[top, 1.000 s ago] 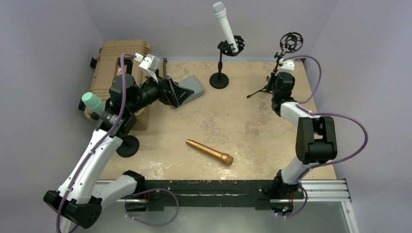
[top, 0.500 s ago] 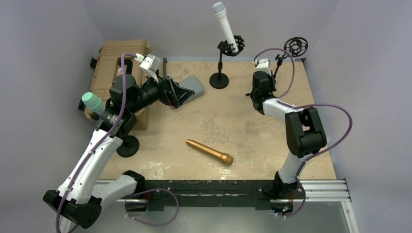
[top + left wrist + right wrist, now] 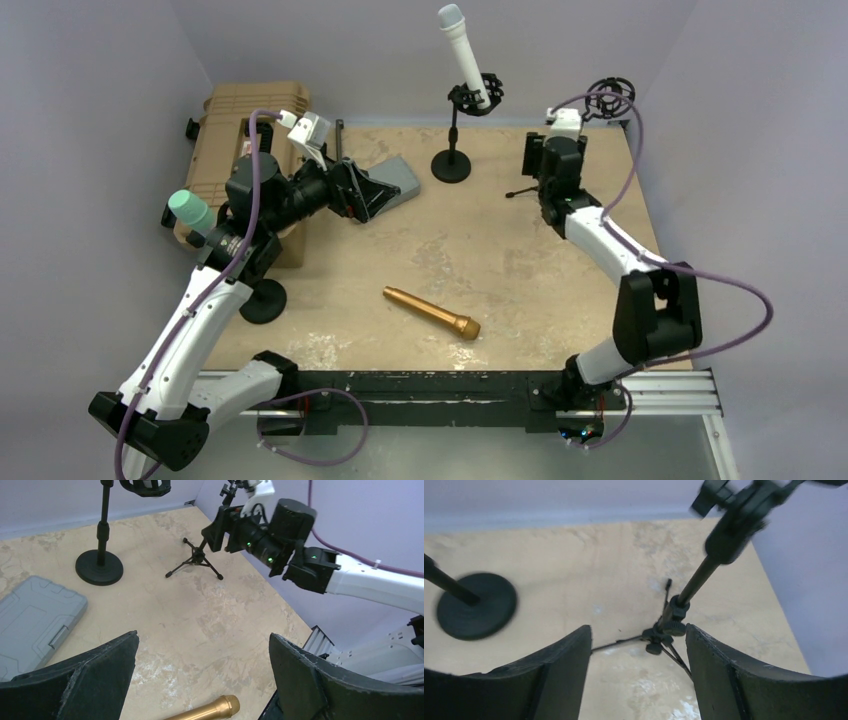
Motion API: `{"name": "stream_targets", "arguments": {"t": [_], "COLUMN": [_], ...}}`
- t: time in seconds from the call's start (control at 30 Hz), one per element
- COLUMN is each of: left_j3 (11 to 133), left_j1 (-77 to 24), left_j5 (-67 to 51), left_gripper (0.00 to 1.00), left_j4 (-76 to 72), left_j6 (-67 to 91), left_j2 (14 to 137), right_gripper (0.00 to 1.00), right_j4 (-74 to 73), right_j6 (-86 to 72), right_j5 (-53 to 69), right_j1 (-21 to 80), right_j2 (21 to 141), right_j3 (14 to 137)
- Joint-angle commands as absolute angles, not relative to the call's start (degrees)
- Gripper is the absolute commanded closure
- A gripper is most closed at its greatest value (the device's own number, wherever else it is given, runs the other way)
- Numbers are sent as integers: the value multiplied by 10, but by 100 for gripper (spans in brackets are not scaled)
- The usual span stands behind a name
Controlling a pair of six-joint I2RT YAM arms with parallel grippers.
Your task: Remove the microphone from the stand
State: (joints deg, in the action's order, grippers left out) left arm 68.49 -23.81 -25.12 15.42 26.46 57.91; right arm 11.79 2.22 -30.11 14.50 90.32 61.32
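A white microphone [image 3: 460, 50] sits tilted in the clip of a black round-base stand [image 3: 451, 164] at the back centre. A green-headed microphone [image 3: 188, 210] sits on another stand [image 3: 263, 300] at the left. A gold microphone [image 3: 432, 312] lies loose on the table. My right gripper [image 3: 545, 150] is open with nothing in it, just in front of a tripod stand [image 3: 669, 622] whose shock mount [image 3: 608, 97] is empty. My left gripper [image 3: 204, 636] hangs wide open over the table, holding nothing.
A grey case [image 3: 395, 185] lies flat beside my left gripper, and a tan hard case [image 3: 240, 120] fills the back left corner. The tripod's thin legs [image 3: 195, 565] spread over the table at the back right, near the wall.
My right gripper has gone from shut to open. Its arm swung left from the tripod, then back toward it. The left arm has not moved.
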Motion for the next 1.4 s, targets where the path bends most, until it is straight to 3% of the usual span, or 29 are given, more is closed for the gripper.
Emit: {"name": "stream_targets", "arguments": {"t": [0.0,0.3,0.5,0.83,1.23,1.37], "left_j3": [681,683,681,682,683,683], "left_j1": [-242,-243,-244,-246,-246,-246], "left_j5": [-255,-255,-257,-255,-255,-254], "left_gripper": [0,0,0,0,0,0], "left_j4": [130,132,131,133,134,134], "left_j6": [266,266,268,265,264,264], "left_j2": [573,571,572,571,571,572], "right_gripper": [33,32,32,46,63,77], "right_j4": [124,323,452,549,562,518], "right_j6": [-153,-419,-525,-605,-620,-591], "right_j5": [-107,202,297,326,322,309], "right_j1": [71,-82,-143,-156,-157,-157], "right_j2": [839,837,912,989,1027,1022], "right_j3": [578,477,469,472,487,499]}}
